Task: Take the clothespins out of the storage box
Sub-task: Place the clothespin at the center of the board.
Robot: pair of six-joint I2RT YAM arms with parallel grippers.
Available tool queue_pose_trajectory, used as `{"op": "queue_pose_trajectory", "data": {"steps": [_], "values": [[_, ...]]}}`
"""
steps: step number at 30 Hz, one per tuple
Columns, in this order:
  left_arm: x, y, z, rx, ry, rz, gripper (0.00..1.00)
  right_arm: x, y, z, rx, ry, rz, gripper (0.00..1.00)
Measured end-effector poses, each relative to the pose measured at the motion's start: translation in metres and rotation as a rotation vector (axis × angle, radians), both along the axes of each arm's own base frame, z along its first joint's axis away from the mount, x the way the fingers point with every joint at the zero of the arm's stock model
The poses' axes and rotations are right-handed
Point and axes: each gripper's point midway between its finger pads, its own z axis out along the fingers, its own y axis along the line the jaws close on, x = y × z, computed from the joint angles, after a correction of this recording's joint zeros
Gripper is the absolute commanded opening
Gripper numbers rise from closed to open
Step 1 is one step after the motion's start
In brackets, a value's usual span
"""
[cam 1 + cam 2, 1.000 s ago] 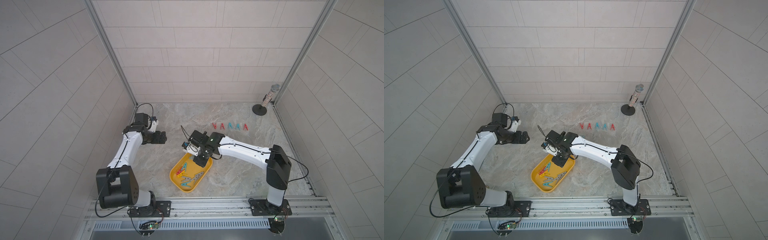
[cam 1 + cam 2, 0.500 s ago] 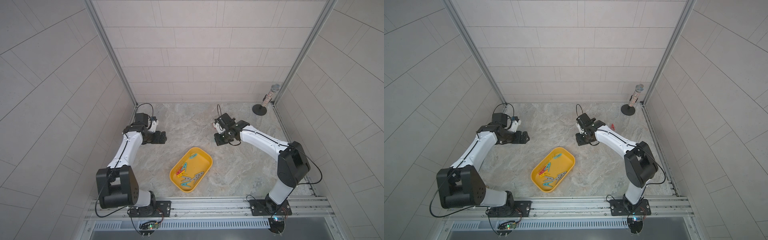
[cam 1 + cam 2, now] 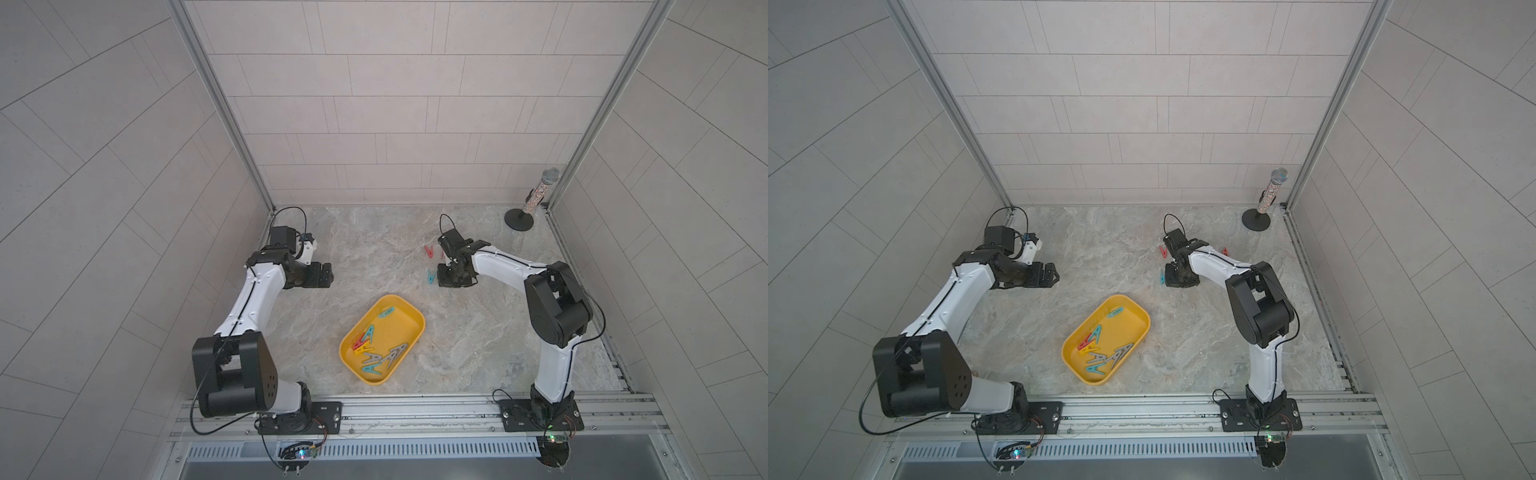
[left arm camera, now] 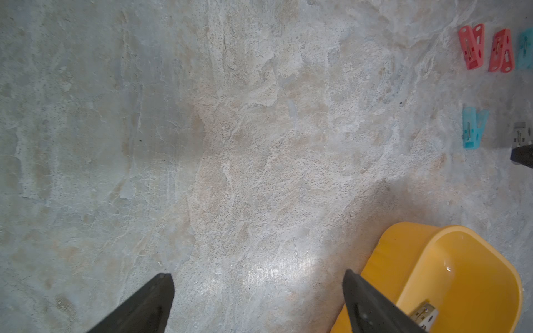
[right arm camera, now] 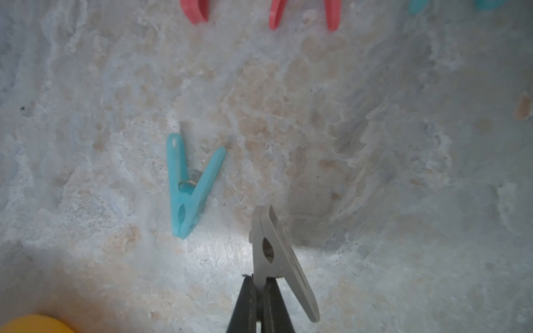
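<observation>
1. My left tool (image 4: pixel 256 284) hangs over bare worktop (image 3: pixel 374 249) at the left. Its two black fingers are spread wide with nothing between them.
2. Right of it and nearer, the shallow yellow plastic storage box (image 3: pixel 401 322) lies at a slant on the mottled grey stone. Several small A-shaped plastic clothespins (image 3: pixel 395 354) in teal, red, grey and yellow lie loose in its near half, and one teal one lies alone at its far end.
3. Farther right, beyond the box, a teal plastic clothespin (image 5: pixel 184 199) lies flat on the worktop, outside the box.
4. Just right of that, my right tool (image 5: pixel 259 281) is pressed together on one leg of a grey plastic clothespin (image 5: pixel 284 259), low over the worktop. I cannot tell whether the peg touches the surface.
5. Beyond these, red clothespins (image 5: pixel 199 11) lie in a row with teal ones.
6. In the far right corner stands a glittery stick (image 3: pixel 536 195) on a round black base.
</observation>
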Motion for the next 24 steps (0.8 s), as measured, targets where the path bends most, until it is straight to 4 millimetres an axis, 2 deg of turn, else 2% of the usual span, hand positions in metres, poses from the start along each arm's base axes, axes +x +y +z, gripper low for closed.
{"op": "queue_pose_trajectory", "data": {"steps": [8,16,24], "values": [[0.0,0.0,0.0,0.0,0.0,0.0,0.99,0.024,-0.003,-0.008,0.01,-0.012,-0.038,0.03],[0.0,0.0,0.0,0.0,0.0,0.0,0.99,0.029,0.0,-0.016,0.019,0.0,-0.042,0.09],[0.0,0.0,0.0,0.0,0.0,0.0,0.99,0.03,0.002,-0.016,0.028,0.002,-0.05,0.21]]}}
